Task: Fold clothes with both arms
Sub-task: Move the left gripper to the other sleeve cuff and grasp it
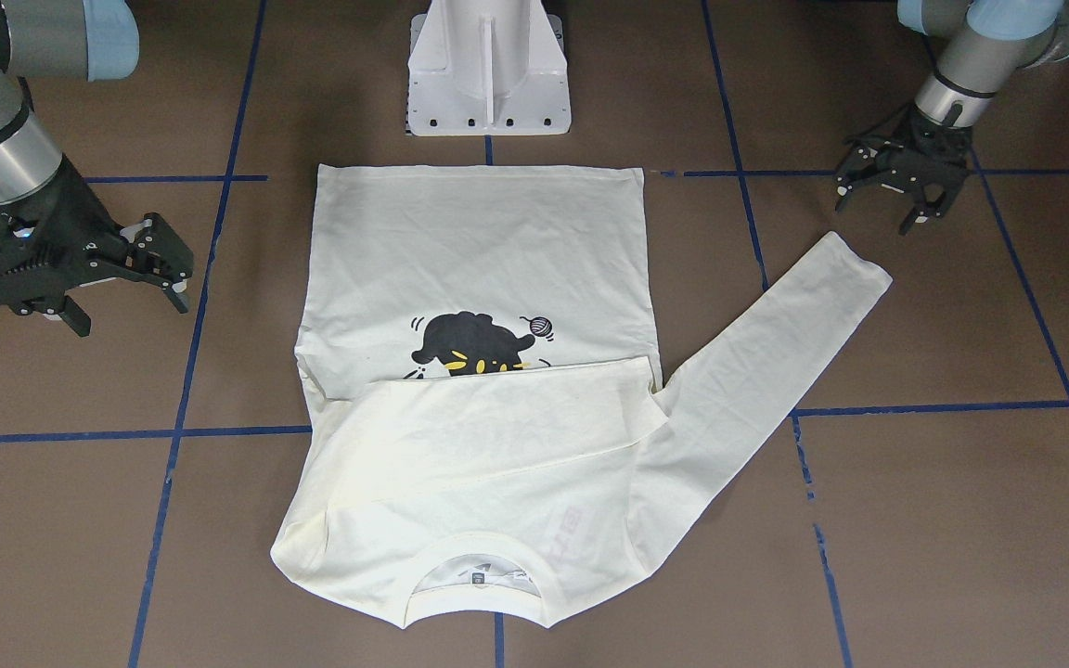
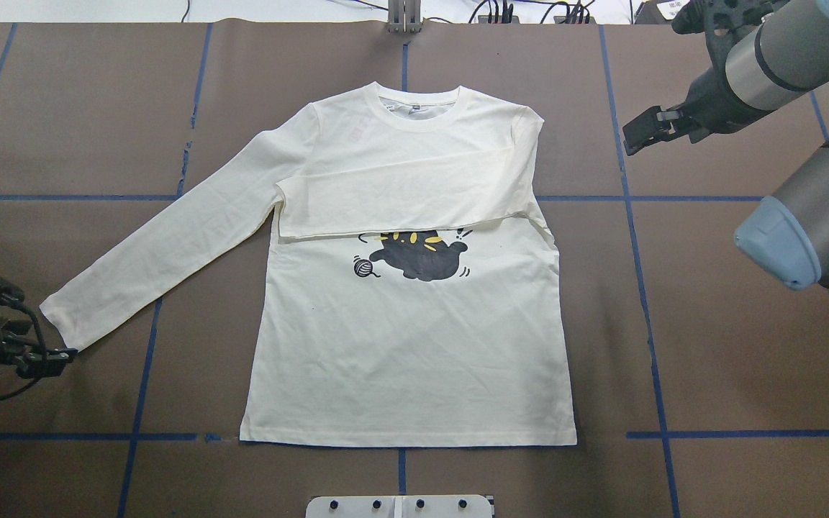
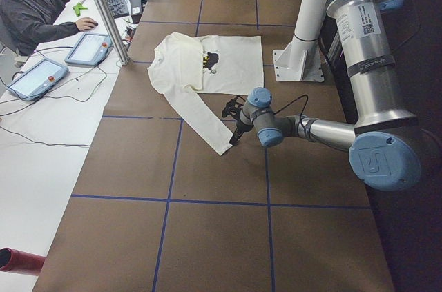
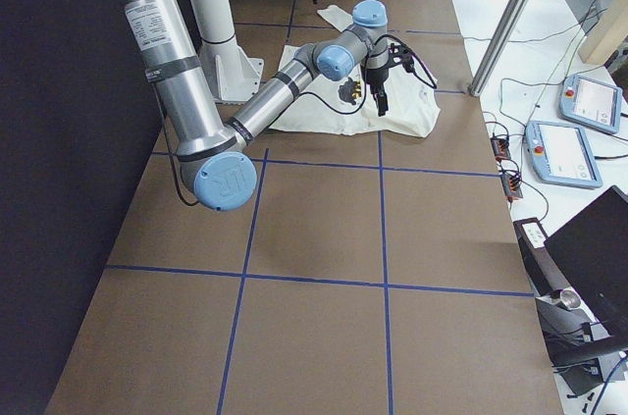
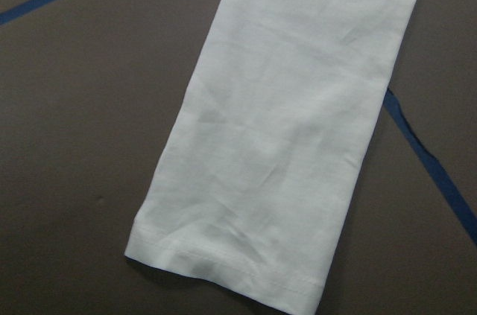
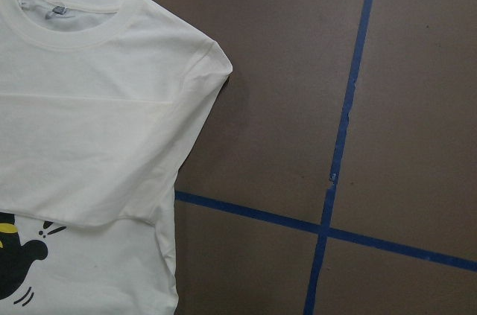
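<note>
Lying flat: shirt point(image 2: 414, 345), sleeve point(image 2: 400, 194) across chest; L hand point(image 1: 878, 209) near other cuff point(image 2: 62, 316).

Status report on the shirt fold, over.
Left claw open, empty, by the spread sleeve's cuff. Right claw open, off the cloth. Shirt flat, other sleeve folded across chest.

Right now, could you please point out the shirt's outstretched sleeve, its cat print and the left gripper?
outstretched sleeve point(image 2: 170, 248), overhead view, middle of its length.
cat print point(image 2: 422, 259), overhead view, the black body.
left gripper point(image 1: 882, 206), front-facing view, midway between its fingertips.
</note>
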Robot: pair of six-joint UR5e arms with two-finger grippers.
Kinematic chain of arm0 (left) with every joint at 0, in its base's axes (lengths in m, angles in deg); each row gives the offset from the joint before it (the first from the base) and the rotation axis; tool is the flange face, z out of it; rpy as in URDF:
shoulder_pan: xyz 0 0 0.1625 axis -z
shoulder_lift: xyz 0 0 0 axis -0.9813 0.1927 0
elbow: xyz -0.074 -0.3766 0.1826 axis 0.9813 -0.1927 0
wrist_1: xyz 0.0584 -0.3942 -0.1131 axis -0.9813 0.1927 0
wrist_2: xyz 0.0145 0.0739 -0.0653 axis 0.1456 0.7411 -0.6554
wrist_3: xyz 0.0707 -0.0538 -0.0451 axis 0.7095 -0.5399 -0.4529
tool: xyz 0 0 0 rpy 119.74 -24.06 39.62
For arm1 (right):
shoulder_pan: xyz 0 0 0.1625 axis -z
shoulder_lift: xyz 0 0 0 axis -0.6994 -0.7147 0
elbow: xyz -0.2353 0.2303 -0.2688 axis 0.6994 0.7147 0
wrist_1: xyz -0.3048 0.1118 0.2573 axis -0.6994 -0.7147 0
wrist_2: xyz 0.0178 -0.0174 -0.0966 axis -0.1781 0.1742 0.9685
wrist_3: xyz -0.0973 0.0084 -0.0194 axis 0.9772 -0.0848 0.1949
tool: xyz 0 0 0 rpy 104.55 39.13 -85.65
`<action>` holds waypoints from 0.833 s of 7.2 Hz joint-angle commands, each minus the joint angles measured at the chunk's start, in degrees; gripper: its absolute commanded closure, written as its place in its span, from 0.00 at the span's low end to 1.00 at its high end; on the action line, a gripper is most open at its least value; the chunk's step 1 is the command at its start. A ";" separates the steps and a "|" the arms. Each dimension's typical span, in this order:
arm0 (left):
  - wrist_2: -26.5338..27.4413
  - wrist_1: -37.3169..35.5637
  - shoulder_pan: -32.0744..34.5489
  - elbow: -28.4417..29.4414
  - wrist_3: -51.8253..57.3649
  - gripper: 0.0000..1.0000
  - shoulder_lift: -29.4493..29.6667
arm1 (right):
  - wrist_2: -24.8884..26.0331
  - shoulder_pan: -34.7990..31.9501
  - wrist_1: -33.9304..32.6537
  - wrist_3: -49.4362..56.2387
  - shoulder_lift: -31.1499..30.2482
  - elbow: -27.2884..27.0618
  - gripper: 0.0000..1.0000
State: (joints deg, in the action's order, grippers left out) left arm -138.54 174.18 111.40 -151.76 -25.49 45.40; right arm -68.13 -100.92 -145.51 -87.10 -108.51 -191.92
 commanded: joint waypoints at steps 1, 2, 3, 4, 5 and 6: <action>0.71 -0.12 -1.05 0.74 -0.70 0.18 0.86 | 0.16 0.03 0.00 -0.29 -0.15 -0.45 0.00; 0.71 -0.12 -1.05 1.79 -0.70 0.18 1.65 | 0.16 0.03 0.00 -0.29 -0.07 -0.37 0.00; 0.62 -0.12 -1.05 4.07 -0.70 0.18 4.18 | 0.33 0.03 0.09 -0.29 -0.15 -0.28 0.00; 0.62 -0.12 -1.05 5.48 -0.44 0.18 5.51 | 0.51 -0.06 0.00 -0.29 -0.15 -0.36 0.00; 0.71 -0.12 -1.05 5.32 -0.43 0.24 5.26 | 0.51 -0.06 0.00 -0.37 -0.15 -0.45 0.00; 0.71 -0.03 -1.05 5.23 -0.43 0.28 4.91 | 0.51 -0.06 0.00 -0.38 -0.15 -0.45 0.00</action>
State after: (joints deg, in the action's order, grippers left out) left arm -137.86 174.08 110.36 -146.67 -25.96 50.41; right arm -67.65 -100.97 -145.50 -87.44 -108.66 -192.32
